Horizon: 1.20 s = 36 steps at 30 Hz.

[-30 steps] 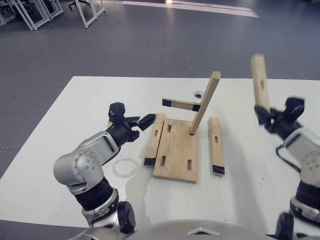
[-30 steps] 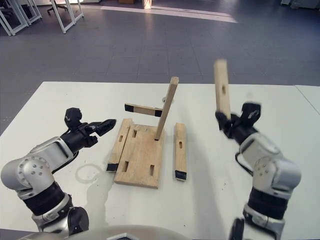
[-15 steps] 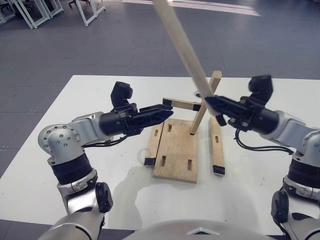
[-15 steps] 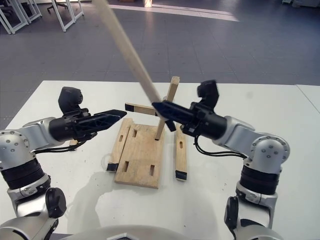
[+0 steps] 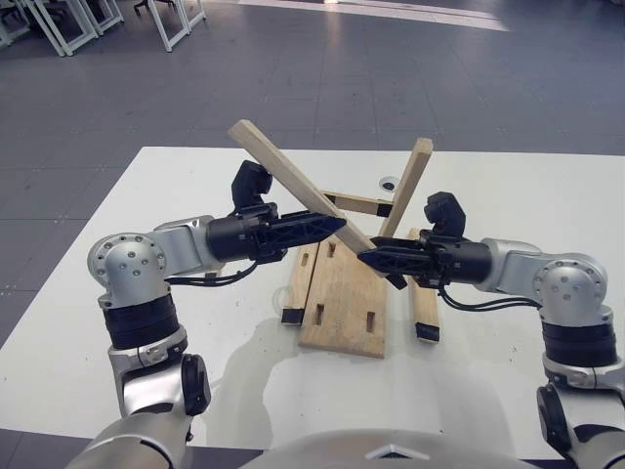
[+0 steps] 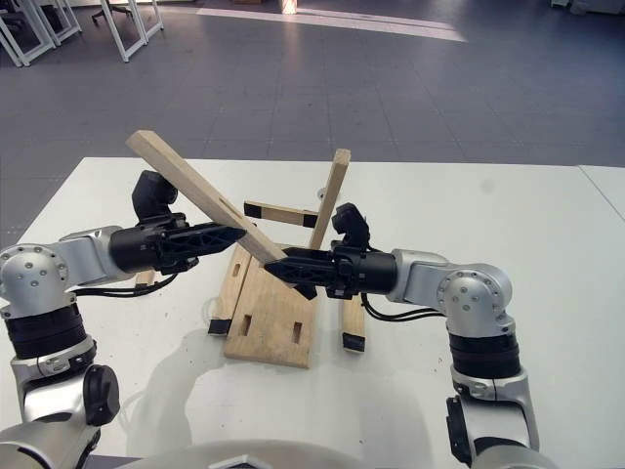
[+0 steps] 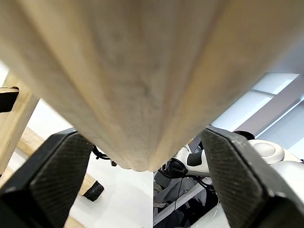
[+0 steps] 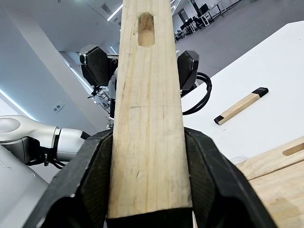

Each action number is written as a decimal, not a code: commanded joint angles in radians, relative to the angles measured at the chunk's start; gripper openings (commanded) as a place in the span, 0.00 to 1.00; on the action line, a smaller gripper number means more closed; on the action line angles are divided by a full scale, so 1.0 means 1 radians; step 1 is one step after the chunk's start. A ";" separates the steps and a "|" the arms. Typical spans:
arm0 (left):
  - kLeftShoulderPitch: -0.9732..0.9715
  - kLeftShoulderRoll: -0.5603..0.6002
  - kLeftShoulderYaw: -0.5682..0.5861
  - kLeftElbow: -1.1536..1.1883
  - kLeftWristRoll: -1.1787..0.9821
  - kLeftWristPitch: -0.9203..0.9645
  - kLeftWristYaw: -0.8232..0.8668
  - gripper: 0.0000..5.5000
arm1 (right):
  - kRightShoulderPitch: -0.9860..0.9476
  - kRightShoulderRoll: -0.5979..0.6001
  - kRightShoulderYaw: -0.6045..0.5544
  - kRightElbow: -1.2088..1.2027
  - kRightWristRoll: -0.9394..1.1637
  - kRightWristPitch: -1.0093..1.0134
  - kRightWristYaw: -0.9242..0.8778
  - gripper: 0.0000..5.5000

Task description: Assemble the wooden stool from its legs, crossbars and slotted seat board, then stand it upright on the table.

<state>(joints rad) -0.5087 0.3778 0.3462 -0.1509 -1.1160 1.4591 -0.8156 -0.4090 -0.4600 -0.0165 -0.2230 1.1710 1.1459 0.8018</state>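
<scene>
My right gripper [image 5: 379, 262] is shut on the lower end of a slotted wooden leg [image 5: 289, 182]. The leg slants up and to the left above the seat board [image 5: 344, 315]. My left gripper [image 5: 330, 226] is open around the leg's middle, one finger [image 8: 97, 64] on each side with a small gap. The board lies flat on the white table [image 5: 146, 322]. One leg [image 5: 407, 191] stands tilted in a far slot of the board, and a black-tipped crossbar [image 5: 352, 203] sticks out from it to the left. Two more legs lie flat, one [image 5: 301, 266] left of the board and one [image 5: 424, 311] right of it.
A short black-tipped crossbar [image 8: 240, 107] lies on the table to the left, beyond my left arm. A small round hole [image 5: 389, 183] sits in the table behind the upright leg. Table frames [image 5: 68, 24] stand on the floor far behind.
My right gripper has swung the leg from the right side down over the board, tilting it leftward. My left gripper has moved in from the left and now straddles the leg.
</scene>
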 commanded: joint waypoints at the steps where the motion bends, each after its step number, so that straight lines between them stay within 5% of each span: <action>1: -0.035 0.005 0.012 0.034 -0.024 -0.019 0.046 0.61 | 0.008 -0.006 0.020 -0.024 -0.020 -0.006 0.016 0.37; 8: -0.037 -0.010 0.018 0.045 -0.100 -0.040 0.093 0.39 | 0.000 -0.002 0.031 -0.023 -0.020 0.003 0.020 0.37; 16: -0.040 -0.014 0.018 0.055 -0.183 -0.051 0.137 0.39 | -0.007 0.010 0.025 -0.008 -0.023 0.005 -0.004 0.37; 31: 0.058 0.023 0.020 0.053 -0.167 -0.189 0.207 0.38 | 0.027 -0.044 -0.184 -0.068 0.154 0.058 -0.225 0.87; 36: 0.090 0.100 0.069 0.036 -0.138 -0.258 0.220 0.38 | 0.149 -0.078 -0.102 -0.168 -0.168 0.043 -0.591 0.96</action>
<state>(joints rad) -0.4310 0.4418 0.3875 -0.0962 -1.2617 1.2277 -0.6105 -0.3184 -0.5247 -0.1776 -0.3367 1.1228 1.1841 0.3296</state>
